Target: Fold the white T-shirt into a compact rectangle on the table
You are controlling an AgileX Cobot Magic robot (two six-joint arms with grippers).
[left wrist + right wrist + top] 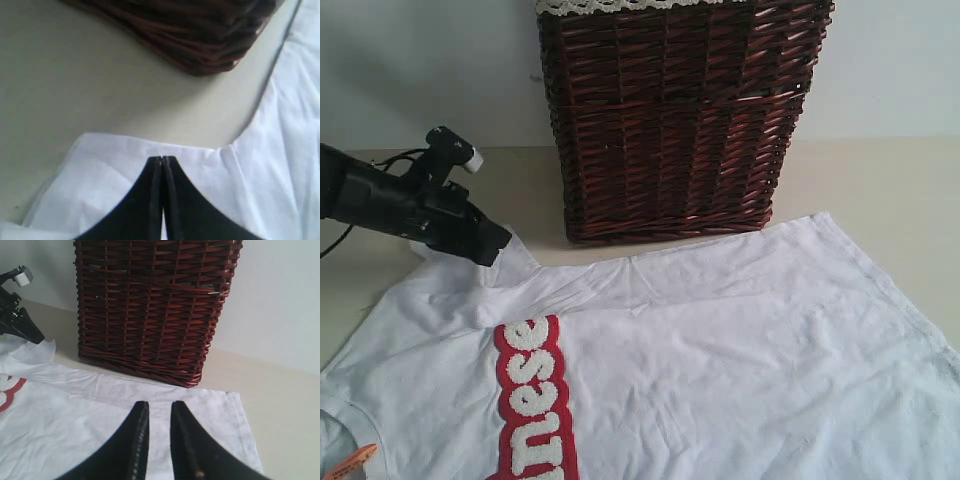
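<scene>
White T-shirt (720, 350) lies spread flat and wrinkled across the pale table (880, 180), with red-edged letters (533, 400) on its chest and an orange tag (350, 462) at the collar. Behind it a dark wicker basket (670, 120) stands upright, just beyond the shirt's far edge and near both arms. Left gripper (496, 245) sits at the sleeve, jaws pressed together; whether cloth is pinched I cannot tell. Right gripper (157, 405) hovers over the hem corner, jaws narrowly apart, holding nothing

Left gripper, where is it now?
Exterior view, left side: the left gripper, shut, sits at the sleeve of the T-shirt, just left of the basket.
</scene>
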